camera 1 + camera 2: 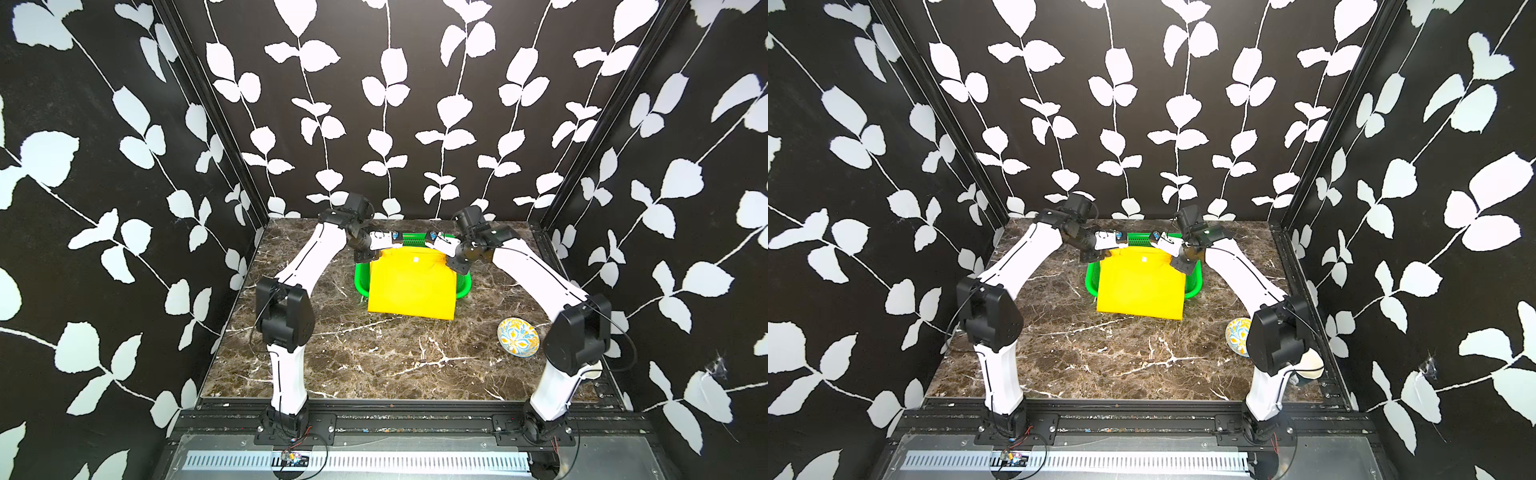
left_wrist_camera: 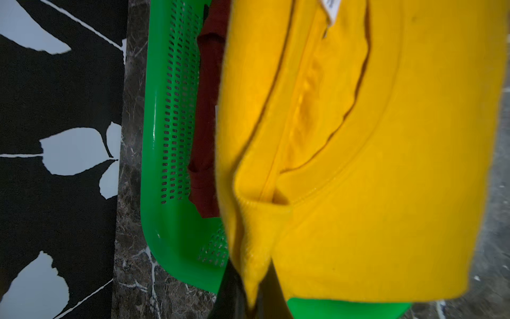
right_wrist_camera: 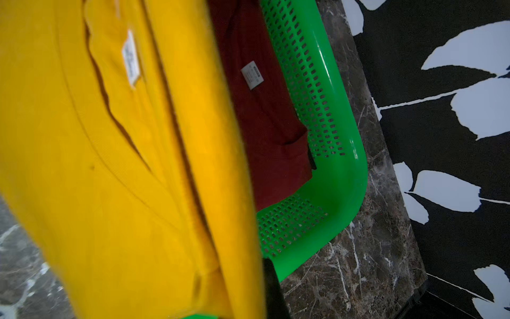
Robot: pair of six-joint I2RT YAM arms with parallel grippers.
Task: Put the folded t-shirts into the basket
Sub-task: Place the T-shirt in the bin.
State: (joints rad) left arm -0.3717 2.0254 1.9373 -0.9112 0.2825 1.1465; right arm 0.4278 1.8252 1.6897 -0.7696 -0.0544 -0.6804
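The yellow-orange folded t-shirt [image 1: 409,286] and the dark red folded t-shirt [image 3: 265,121] are matt cloth. The bright green perforated basket [image 2: 154,165] is smooth, glossy plastic.

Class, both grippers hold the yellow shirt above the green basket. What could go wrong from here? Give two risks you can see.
1. The yellow shirt hangs out past the basket's near rim; lowered like this, it may drape over the rim, not land inside.
2. The left gripper and right gripper pinch only its far edge, so the fold may sag open over the red shirt inside.
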